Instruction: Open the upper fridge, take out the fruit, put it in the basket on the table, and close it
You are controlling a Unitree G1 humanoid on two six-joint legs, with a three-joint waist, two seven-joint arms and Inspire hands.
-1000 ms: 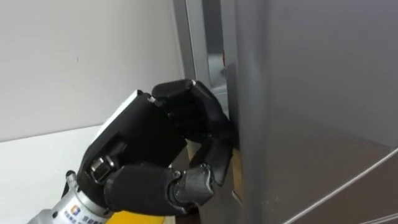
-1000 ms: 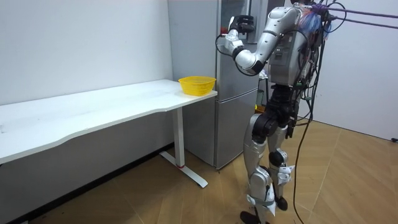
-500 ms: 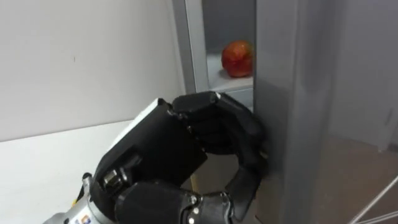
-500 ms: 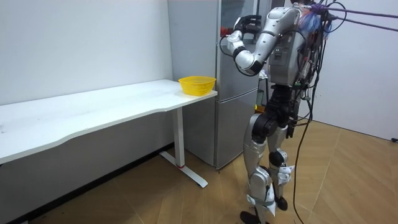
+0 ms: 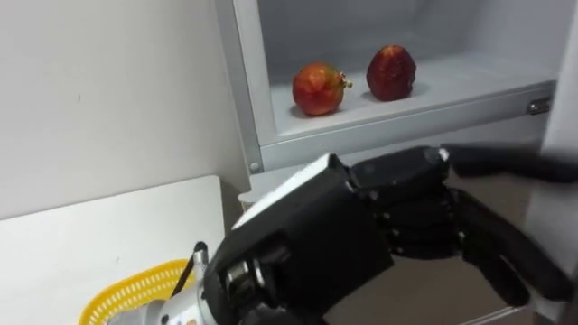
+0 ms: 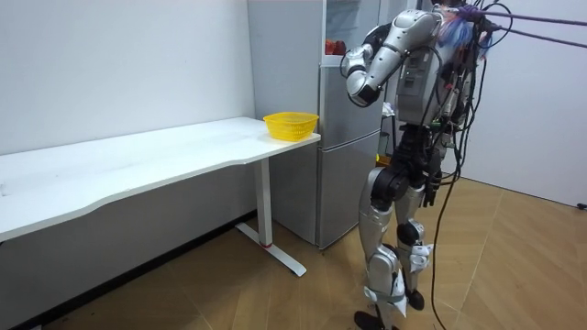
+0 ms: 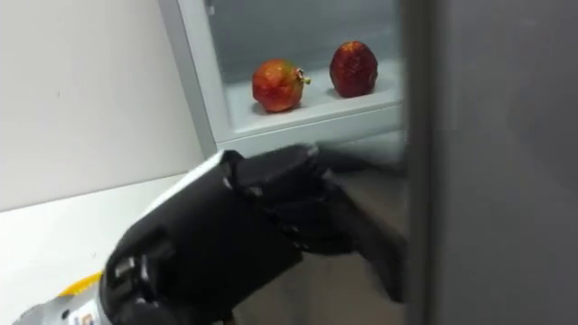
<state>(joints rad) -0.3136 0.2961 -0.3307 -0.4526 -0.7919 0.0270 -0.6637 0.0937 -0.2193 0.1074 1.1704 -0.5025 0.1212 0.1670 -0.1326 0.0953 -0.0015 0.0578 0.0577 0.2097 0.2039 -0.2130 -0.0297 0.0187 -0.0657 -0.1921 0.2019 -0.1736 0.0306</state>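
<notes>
A red-orange fruit [image 5: 318, 88] and a darker red fruit [image 5: 391, 72] sit near each other on the open upper fridge's shelf [image 5: 452, 95]. In front of the shelf and lower, the left robot hand [image 5: 361, 235] reaches with outstretched fingers to the inner side of the open fridge door [image 7: 488, 162]. A yellow basket [image 5: 135, 293] stands on the tabletop [image 5: 90, 235].
</notes>
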